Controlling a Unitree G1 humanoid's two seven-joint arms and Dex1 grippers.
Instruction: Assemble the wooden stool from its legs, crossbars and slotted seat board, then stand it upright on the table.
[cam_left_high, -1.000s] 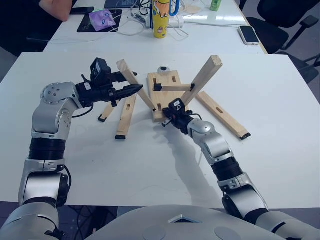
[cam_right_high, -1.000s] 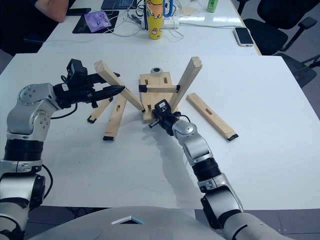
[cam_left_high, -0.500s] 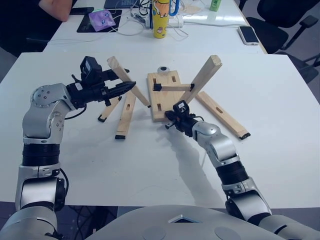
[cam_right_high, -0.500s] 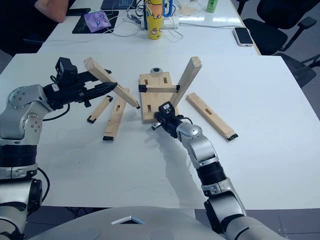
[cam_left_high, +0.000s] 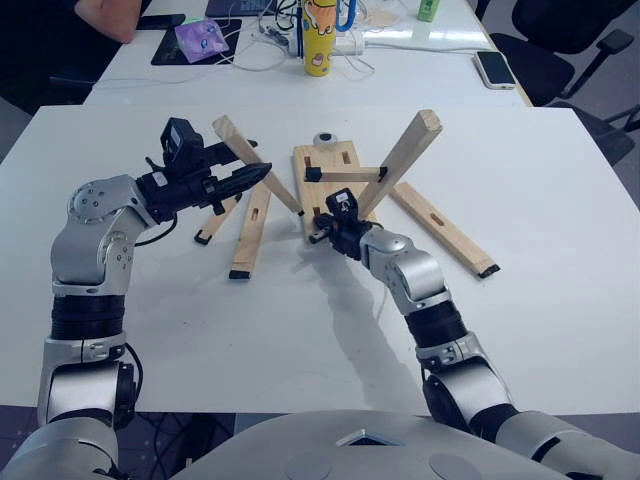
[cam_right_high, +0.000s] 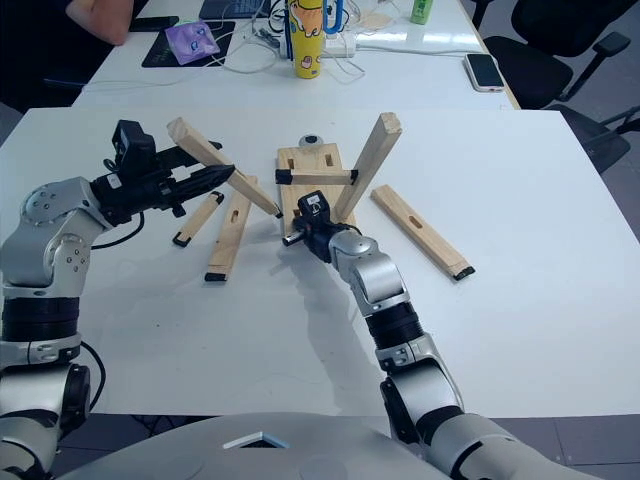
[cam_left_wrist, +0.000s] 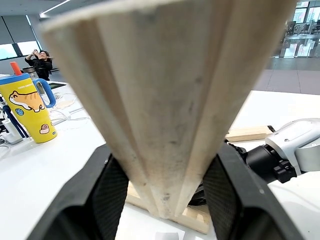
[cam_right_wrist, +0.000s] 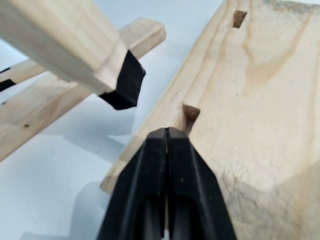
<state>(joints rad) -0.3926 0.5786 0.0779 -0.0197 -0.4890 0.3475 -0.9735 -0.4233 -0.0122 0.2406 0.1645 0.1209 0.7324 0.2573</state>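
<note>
Left gripper (cam_left_high: 257, 176) pinches pale wooden stool leg (cam_left_high: 233, 136), tilted aloft; right gripper (cam_right_wrist: 166, 132), pressed together, at slotted wooden seat board (cam_right_wrist: 260, 100) edge.

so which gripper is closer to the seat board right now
Right. The right gripper, shut, is at the edge of the seat board, beside a slot. The left gripper is off to the board's left, clamped on a leg held above the table.
</note>
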